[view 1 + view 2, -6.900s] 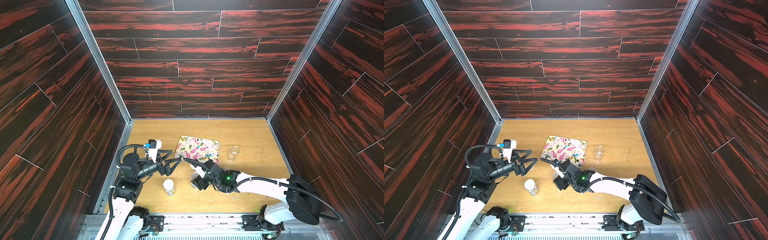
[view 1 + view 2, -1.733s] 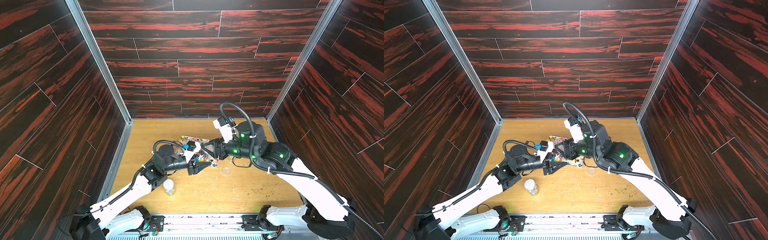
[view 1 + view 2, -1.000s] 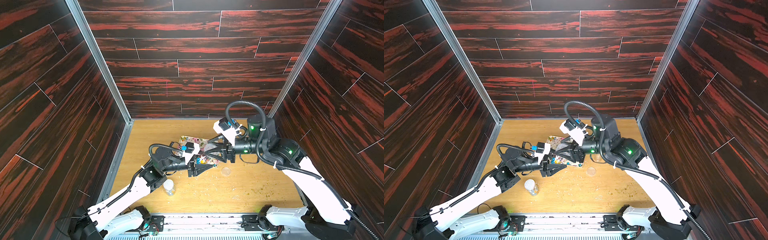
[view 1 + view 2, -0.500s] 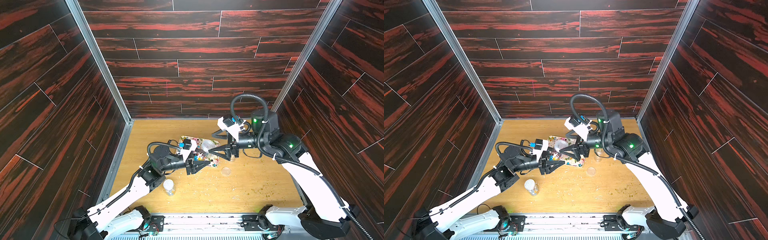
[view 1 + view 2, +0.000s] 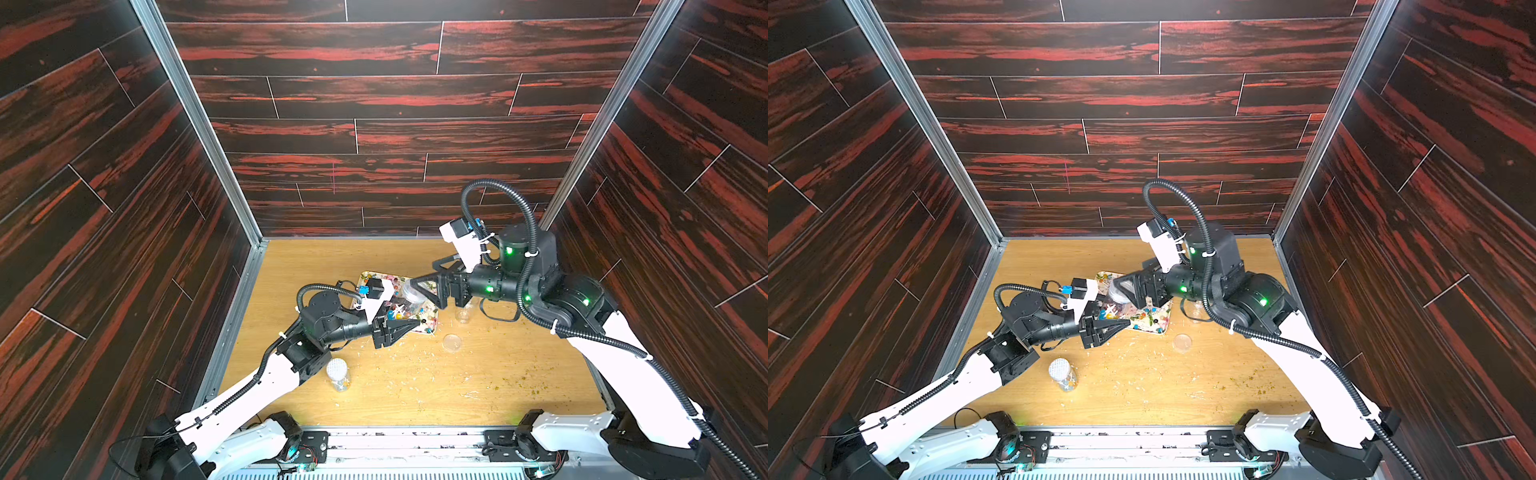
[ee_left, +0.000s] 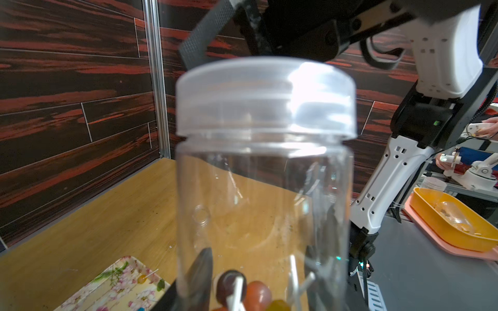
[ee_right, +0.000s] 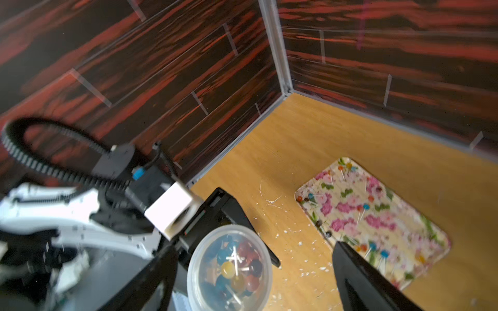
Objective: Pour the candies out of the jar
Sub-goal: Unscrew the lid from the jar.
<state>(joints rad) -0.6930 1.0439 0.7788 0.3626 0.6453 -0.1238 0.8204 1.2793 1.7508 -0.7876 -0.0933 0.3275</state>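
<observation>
**Right jaws spring wide, but the lid stays on**

The right end effector (image 5: 423, 293), half closed a second ago, now stands with its jaws spread wide. One jaw sits on each side of the lid (image 7: 229, 269), and in the right wrist view both appear clear of it. The left end effector (image 5: 405, 326) has closed on the jar. It stays pinched on the lower part of the jar (image 6: 264, 202), holding it upright over the flowered tray (image 7: 398, 215) in both top views.

The candies (image 7: 235, 265) lie heaped in the bottom of the jar and show through the clear lid. A scatter of others already lies on the tray.

In the left wrist view the lid still sits square on the jar's neck, so nothing can be poured yet. The opening looks like a release between turns or a fresh approach, and I cannot tell which. The right jaws likely need to close on the lid and twist while the left grip holds firm. The smooth jar could spin in that grip.
</observation>
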